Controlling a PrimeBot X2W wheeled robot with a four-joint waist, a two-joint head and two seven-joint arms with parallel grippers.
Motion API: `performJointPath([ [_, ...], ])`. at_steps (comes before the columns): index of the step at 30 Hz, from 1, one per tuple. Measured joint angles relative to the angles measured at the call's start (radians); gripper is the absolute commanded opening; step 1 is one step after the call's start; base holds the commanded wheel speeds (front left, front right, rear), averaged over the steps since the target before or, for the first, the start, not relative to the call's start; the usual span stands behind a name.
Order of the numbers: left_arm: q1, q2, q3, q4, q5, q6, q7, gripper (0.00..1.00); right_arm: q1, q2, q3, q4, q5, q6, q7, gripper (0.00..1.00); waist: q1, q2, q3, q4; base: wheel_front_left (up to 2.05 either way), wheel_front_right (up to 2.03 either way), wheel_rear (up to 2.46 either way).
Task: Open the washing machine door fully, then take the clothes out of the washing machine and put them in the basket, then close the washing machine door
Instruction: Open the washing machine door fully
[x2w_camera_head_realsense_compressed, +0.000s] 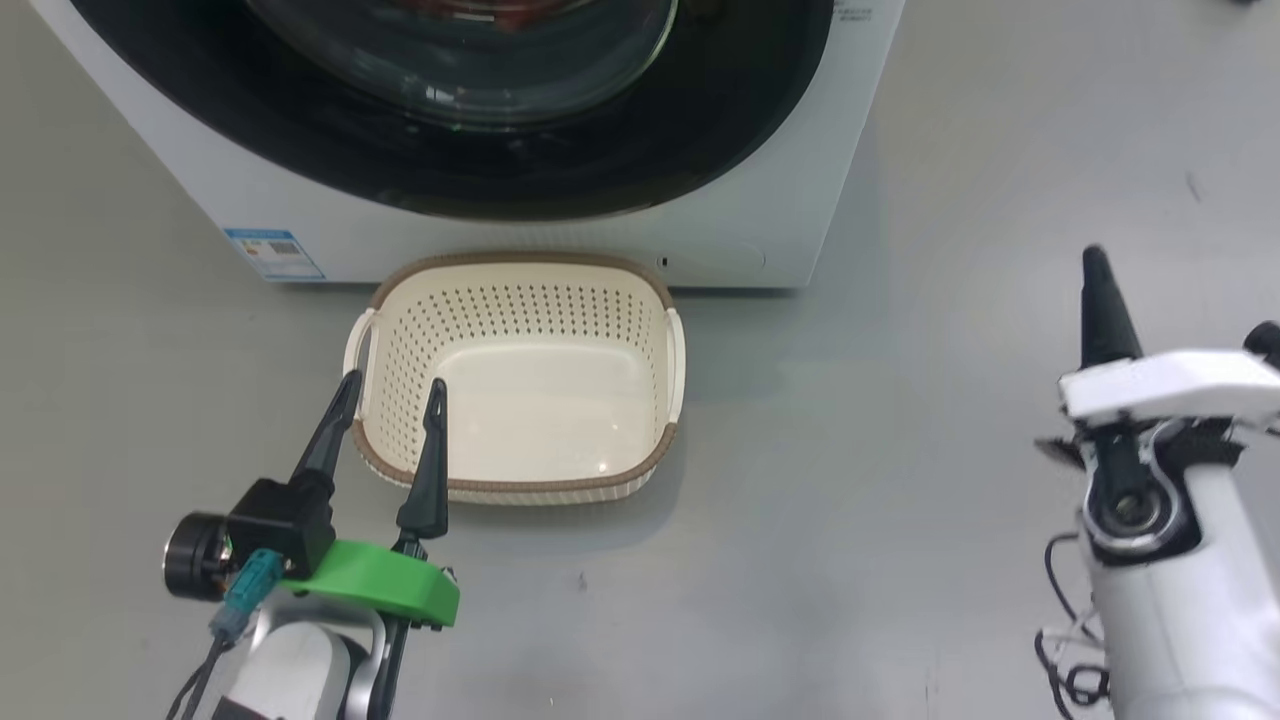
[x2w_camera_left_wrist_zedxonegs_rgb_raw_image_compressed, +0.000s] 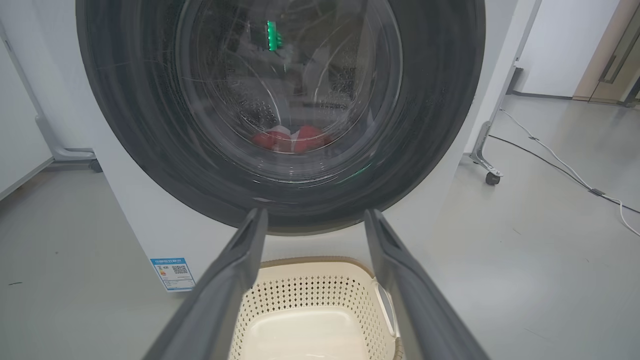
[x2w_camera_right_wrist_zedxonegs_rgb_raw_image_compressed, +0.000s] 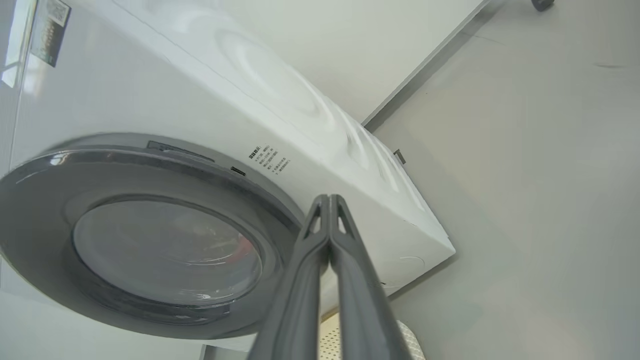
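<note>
Two empty grippers in the head view: left gripper (x2w_camera_head_realsense_compressed: 393, 382) spread wide over the basket (x2w_camera_head_realsense_compressed: 520, 262), right gripper (x2w_camera_head_realsense_compressed: 1097, 262) pinched shut, well off right. Left wrist view: the closed washing machine door (x2w_camera_left_wrist_zedxonegs_rgb_raw_image_compressed: 125, 125) lies ahead and above, clothes (x2w_camera_left_wrist_zedxonegs_rgb_raw_image_compressed: 290, 140) behind it. Right wrist view: the door's right rim sits just ahead-left, so that arm seems the nearer.

Head looks down on basket (x2w_camera_head_realsense_compressed: 520, 310); both wrists low, facing washing machine door (x2w_camera_left_wrist_zedxonegs_rgb_raw_image_compressed: 125, 125).

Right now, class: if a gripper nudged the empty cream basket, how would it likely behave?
The basket would probably slide easily: perforated plastic, empty, on a smooth grey floor. Tipping seems unlikely, since it sits low and wide. Its thin walls may flex.
</note>
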Motion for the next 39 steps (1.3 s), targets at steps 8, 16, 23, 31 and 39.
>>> performJointPath([
  [8,-0.063,-0.012,-0.019,-0.012,0.006,-0.01,0.0,1.0,-0.154,0.001,-0.067,0.002,0.277,0.006,0.153,0.0,0.0,0.0,0.09,0.025,0.0,0.0,0.0],
  [16,-0.104,-0.027,-0.031,-0.01,0.011,-0.02,0.0,1.0,-0.297,-0.001,-0.104,0.038,0.421,0.002,0.286,0.0,0.0,0.0,0.163,0.057,0.0,0.0,0.0],
  [23,-0.135,-0.033,-0.049,0.002,0.016,-0.033,0.0,1.0,-0.424,-0.045,-0.107,0.071,0.44,-0.04,0.364,0.0,0.0001,-0.0001,0.209,0.087,0.0,0.0,0.0],
  [31,-0.165,-0.046,-0.061,0.017,0.03,-0.045,0.0,1.0,-0.558,-0.066,-0.096,0.123,0.457,-0.058,0.427,0.0,0.0001,0.0,0.24,0.125,0.0,0.0,0.0],
  [39,-0.187,-0.054,-0.068,0.032,0.03,-0.053,0.0,1.0,-0.681,-0.082,-0.072,0.169,0.469,-0.096,0.48,0.0,0.0001,0.0,0.258,0.153,0.0,0.0,0.0],
])
